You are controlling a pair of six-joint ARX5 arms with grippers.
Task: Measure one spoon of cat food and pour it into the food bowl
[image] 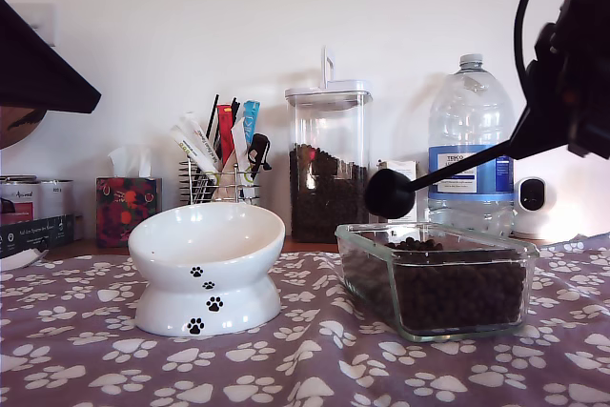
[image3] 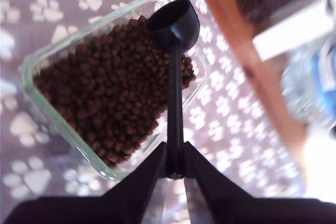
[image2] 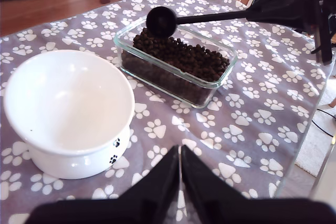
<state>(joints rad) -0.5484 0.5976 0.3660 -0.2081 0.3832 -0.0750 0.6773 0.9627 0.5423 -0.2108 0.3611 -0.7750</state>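
— Fingers first: what are they doing?
— Fingers [image3: 152, 174] of my second gripper [image3: 175, 174] are pinching the spoon [image3: 175, 77] by its handle; my first gripper [image2: 180, 169] is sitting closed on nothing.
— Where is the spoon?
— Hanging above the kibble [image3: 110, 93] in the glass dish [image: 372, 259]. On the bench [image: 95, 359], the food bowl [image: 205, 274] is standing at the exterior view's left.

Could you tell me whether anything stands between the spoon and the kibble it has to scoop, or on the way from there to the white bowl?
Nothing visible does. The spoon, held by my second gripper, hangs just above the open glass dish of cat food. The cloth between dish and food bowl lies bare.
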